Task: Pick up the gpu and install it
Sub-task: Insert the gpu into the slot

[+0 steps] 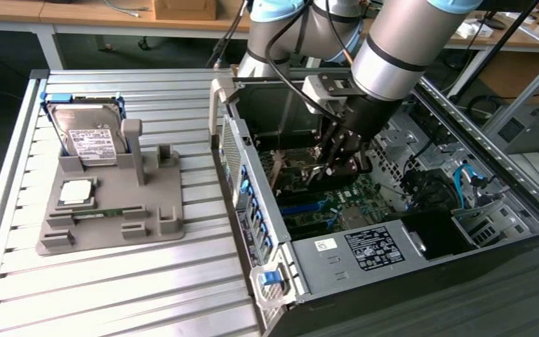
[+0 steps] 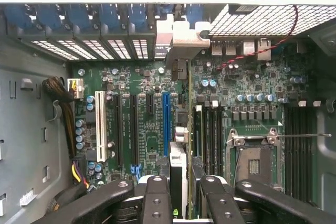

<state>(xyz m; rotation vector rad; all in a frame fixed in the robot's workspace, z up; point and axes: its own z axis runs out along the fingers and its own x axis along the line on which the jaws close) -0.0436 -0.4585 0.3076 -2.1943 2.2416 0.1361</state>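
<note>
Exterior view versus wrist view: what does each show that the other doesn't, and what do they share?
Exterior view: the gray parts holder beside the case, carrying the hard drive and CPU chip, and the arm above. Wrist view: the white expansion slot and the CPU socket. Both: the motherboard and the hand, closed on the gpu inside the case.

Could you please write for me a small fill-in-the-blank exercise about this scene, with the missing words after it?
1. The gripper is closed on the gpu inside the open ____.
2. On the grey fixture, the hard drive carries a white ____.
3. The CPU socket of the motherboard is ____.
Missing words: computer case; label; empty.
</note>
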